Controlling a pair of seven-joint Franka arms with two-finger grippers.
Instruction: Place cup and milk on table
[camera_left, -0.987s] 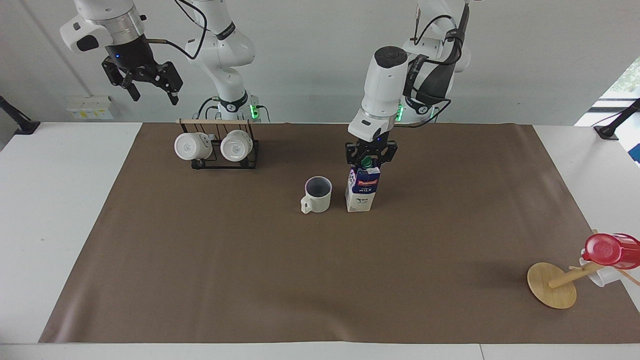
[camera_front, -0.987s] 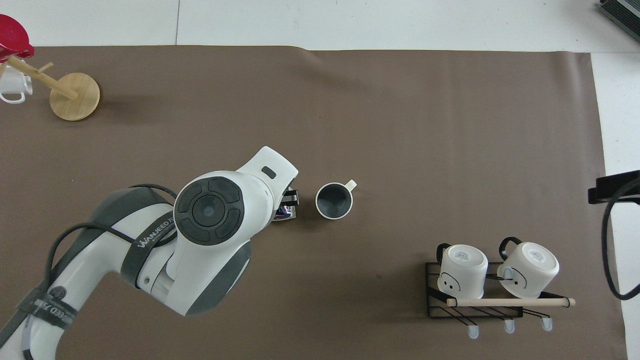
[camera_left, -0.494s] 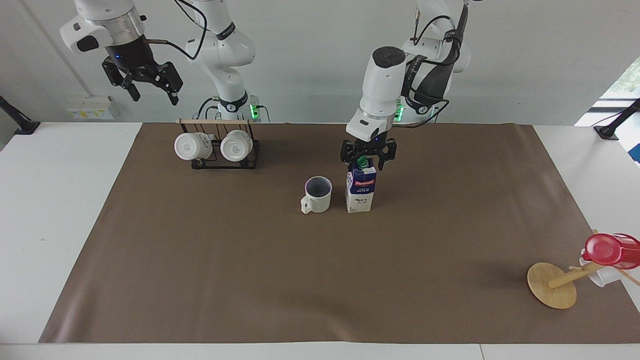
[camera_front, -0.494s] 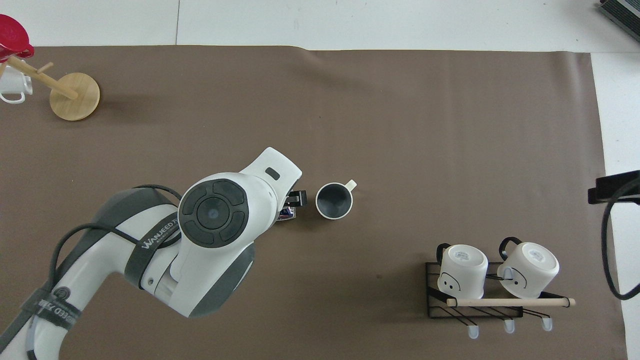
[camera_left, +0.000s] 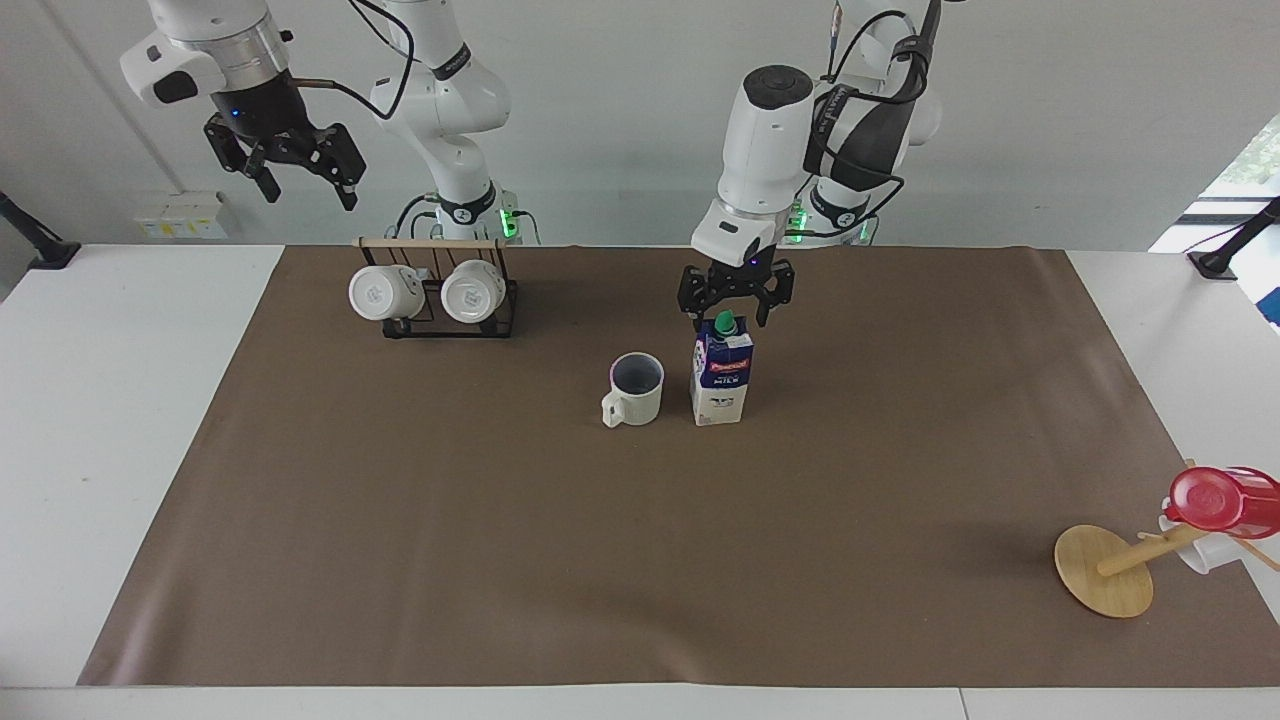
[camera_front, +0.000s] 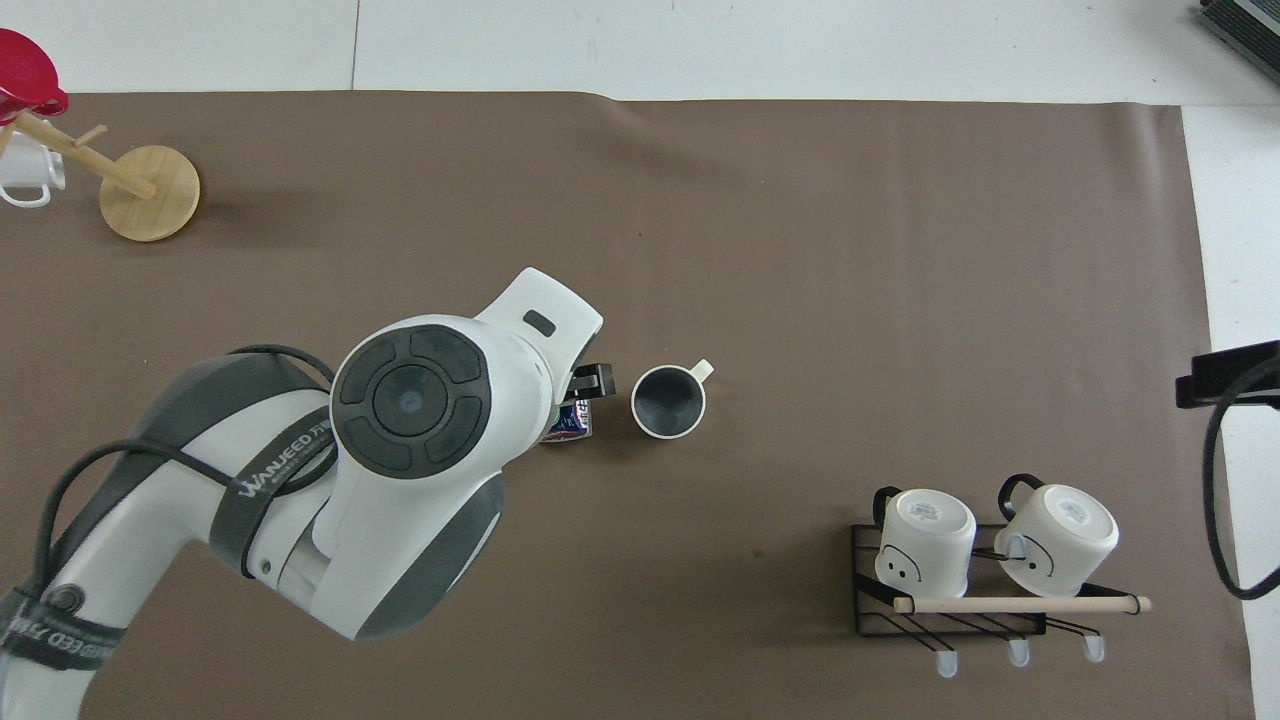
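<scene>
Bright, even light fills both views, with daylight entering at the right edge of the facing view. Shadows on the table (camera_left: 400, 560) are soft and faint. Everything is sharp; no glare shows.

In the overhead view, the milk (camera_front: 570, 424) is almost wholly covered by the left arm (camera_front: 400, 450); only a corner of its printed face is seen, and most of the left gripper (camera_front: 590, 380) is concealed as well. The right gripper is only partly shown there. The red cup (camera_front: 25, 78) and the white mug (camera_front: 25, 175) beneath it are cut off by that view's edge. In the facing view, the carton's small print cannot be read.
</scene>
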